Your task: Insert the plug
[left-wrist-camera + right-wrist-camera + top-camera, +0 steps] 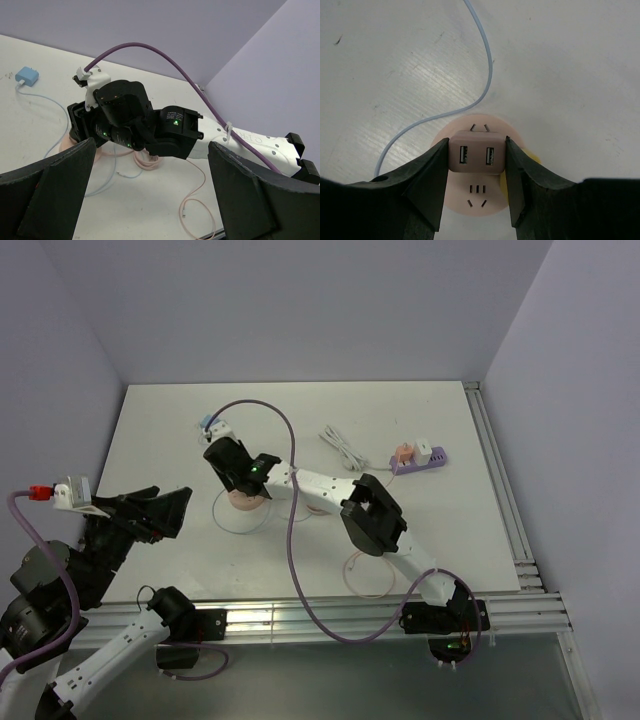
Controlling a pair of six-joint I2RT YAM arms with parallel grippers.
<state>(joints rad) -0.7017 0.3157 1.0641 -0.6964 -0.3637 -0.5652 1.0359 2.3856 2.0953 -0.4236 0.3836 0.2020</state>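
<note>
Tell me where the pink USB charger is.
In the right wrist view, the pink USB charger is gripped in the right gripper, over the round pink socket, left of table centre beside the pale blue cable.

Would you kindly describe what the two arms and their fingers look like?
Both the left arm and right arm have white links joined by bulky black joints. A purple cable loops along the right arm, and small green lights glow on its wrist. The fingers are broad, matte-black wedges.
</note>
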